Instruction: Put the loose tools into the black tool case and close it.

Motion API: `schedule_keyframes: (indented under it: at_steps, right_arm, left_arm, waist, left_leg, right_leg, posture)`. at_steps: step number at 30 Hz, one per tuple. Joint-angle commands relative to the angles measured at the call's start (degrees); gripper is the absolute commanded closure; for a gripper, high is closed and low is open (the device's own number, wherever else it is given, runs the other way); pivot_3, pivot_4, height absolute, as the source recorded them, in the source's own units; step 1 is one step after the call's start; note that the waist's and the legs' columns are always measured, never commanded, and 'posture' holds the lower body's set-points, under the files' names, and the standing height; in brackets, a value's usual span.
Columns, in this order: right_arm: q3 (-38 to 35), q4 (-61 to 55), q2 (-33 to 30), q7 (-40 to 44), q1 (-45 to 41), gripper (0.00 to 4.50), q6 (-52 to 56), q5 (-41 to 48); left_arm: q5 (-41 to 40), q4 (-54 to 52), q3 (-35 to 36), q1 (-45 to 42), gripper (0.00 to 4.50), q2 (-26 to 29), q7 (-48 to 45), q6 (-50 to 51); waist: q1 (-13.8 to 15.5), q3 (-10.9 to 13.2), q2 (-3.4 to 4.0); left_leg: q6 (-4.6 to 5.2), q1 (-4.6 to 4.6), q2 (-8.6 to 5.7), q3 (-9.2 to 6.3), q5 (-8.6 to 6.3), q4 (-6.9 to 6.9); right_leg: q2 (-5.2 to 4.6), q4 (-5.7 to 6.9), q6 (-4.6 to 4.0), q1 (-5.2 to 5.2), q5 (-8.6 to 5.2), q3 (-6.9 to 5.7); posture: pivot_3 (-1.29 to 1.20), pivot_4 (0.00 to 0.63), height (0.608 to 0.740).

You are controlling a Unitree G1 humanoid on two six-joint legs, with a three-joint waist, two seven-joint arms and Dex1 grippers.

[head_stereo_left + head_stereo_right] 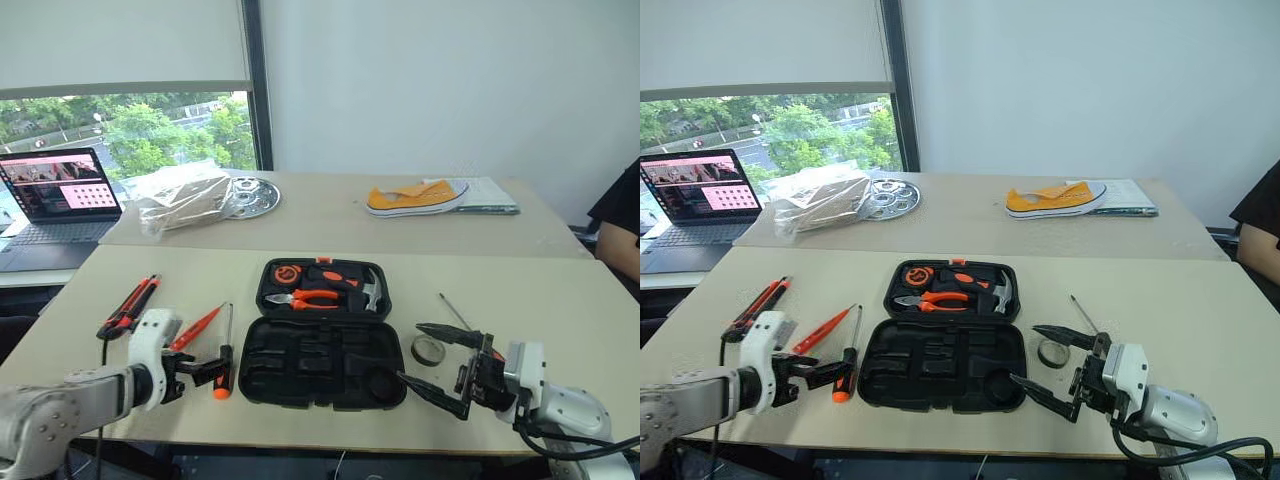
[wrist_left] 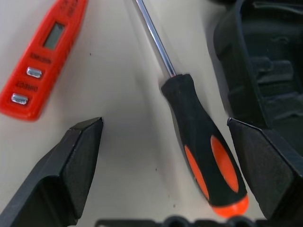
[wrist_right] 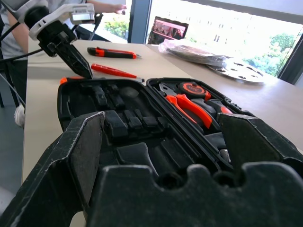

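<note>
**Left claw lined up over the nearest screwdriver**

The black-and-orange screwdriver [image 1: 225, 365] lies on the counter [image 1: 560, 300] just left of the open black tool case [image 1: 322, 345]. Its long axis runs near to far: the handle with the orange tip points to the near edge, the steel shaft points away. In the left wrist view the handle lies between the two fingers of the left claw [image 2: 170, 165], closer to the finger on the case side, and no finger touches it. This claw is spread wide and holds nothing. I judge that the next move is to go down and close across the handle, so the fingers must stay crosswise to this axis.

Further left lie the slim orange tester screwdriver [image 1: 197, 327] and, at the far left, the orange-and-black utility knife [image 1: 128, 306]. The left arm is clearly the nearer one for all three.

On the right side of the case lie the small black tape roll [image 1: 428, 350] and the second screwdriver [image 1: 458, 317], whose shaft points far and left. The right claw [image 1: 436, 366] hovers near them, also wide open and empty, pointing toward the case.

The case is open, its near half with empty slots.
</note>
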Motion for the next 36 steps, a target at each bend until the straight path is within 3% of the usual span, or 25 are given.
schedule_keyframes:
  at_steps: [1, 4, 9, 15, 20, 23, 26, 29, 36]
  right_arm:
    - [-1.4, -0.5, 0.0, -0.7, -0.1, 0.00, -1.9, 0.2]
    - [-1.2, -0.3, 0.0, -0.8, -0.2, 0.00, -2.3, 0.1]
    - [-1.2, 0.1, 0.1, -1.3, -0.9, 0.00, -2.4, 0.1]
    - [-2.2, -0.3, -0.6, -1.4, 0.9, 0.00, -2.4, 0.5]
    - [-3.8, -0.4, -1.2, -1.9, 2.4, 0.00, -2.5, 0.0]
    - [-4.8, 0.3, -1.5, -2.8, 2.1, 0.00, -2.4, -0.2]
    - [-5.2, 1.0, -1.7, -3.2, 1.3, 0.00, -2.4, -0.5]
    - [-5.4, 0.6, -1.6, -3.7, 1.4, 0.00, -2.4, -0.9]
    - [-6.8, -2.3, -1.2, -5.9, 5.2, 0.00, -2.8, -1.1]
  left_arm:
    - [1.0, -0.6, -2.6, -0.3, 1.01, -1.2, 0.8, 2.3]
    - [0.9, 0.2, -3.9, -0.7, 2.19, -1.0, -0.6, 3.5]
    - [2.6, 1.1, -3.1, -1.0, 3.80, 2.4, -3.1, 2.8]
    - [1.3, 1.2, 3.1, -6.5, 3.87, 8.4, -14.1, -7.3]
    - [14.1, -0.8, -9.9, -8.1, 3.87, 19.3, -37.0, -29.1]
    - [21.8, 1.7, -18.1, -12.4, 3.87, 21.6, -45.7, -40.0]
    - [30.1, 8.5, -29.0, -21.9, 3.87, 17.8, -53.1, -49.4]
    - [45.4, 21.0, -42.6, -31.3, 3.87, 13.3, -59.0, -61.7]
    - [54.7, 34.5, -48.1, -37.7, 3.87, 6.9, -62.4, -69.3]
  waist:
    - [0.2, 0.0, 0.01]
    - [0.4, 0.0, 0.01]
    - [-0.2, 0.0, 0.07]
    - [-0.1, 0.1, -0.15]
    - [0.6, 0.1, -0.14]
    - [0.7, 0.2, -0.06]
    - [0.7, 0.2, -0.09]
    - [0.7, 0.2, -0.09]
    - [0.2, 0.2, -0.13]
  left_leg:
    - [0.00, 0.10, 0.00, -0.01, 0.00, 0.00]
    - [-0.12, 0.28, 0.02, -0.05, -0.08, -0.02]
    - [-0.13, 0.31, 0.09, -0.05, -0.05, -0.05]
    - [-0.35, 0.19, 0.29, -0.11, 0.10, -0.07]
    - [-0.40, -0.03, 0.09, -0.05, 0.12, -0.08]
    - [-0.41, -0.06, 0.00, -0.02, 0.09, -0.09]
    - [-0.34, -0.09, -0.01, -0.01, 0.11, -0.06]
    - [-0.31, -0.07, -0.07, -0.02, 0.12, -0.05]
    - [-0.13, -0.74, 0.00, -0.09, 0.10, 0.09]
  right_leg:
    - [0.00, -0.02, 0.00, 0.12, 0.00, 0.02]
    - [-0.01, -0.08, 0.01, 0.34, -0.02, 0.01]
    - [-0.02, -0.03, -0.02, 0.37, -0.03, 0.10]
    - [0.02, 0.13, -0.28, 0.12, -0.13, 0.00]
    - [0.02, 0.44, -0.38, -0.27, -0.20, 0.01]
    - [0.02, 0.41, -0.34, -0.29, -0.24, 0.01]
    - [0.07, 0.42, -0.31, -0.26, -0.25, 0.03]
    - [0.13, 0.43, -0.29, -0.19, -0.27, 0.02]
    - [0.25, 0.39, -0.15, -0.52, -0.35, 0.02]
  posture:
    - [0.00, 0.150, 0.740]
    - [0.00, 0.150, 0.740]
    - [0.00, 0.150, 0.740]
    - [0.00, 0.150, 0.740]
    - [0.00, 0.150, 0.740]
    - [0.00, 0.150, 0.740]
    - [0.00, 0.150, 0.740]
    - [0.00, 0.150, 0.740]
    - [0.00, 0.150, 0.740]
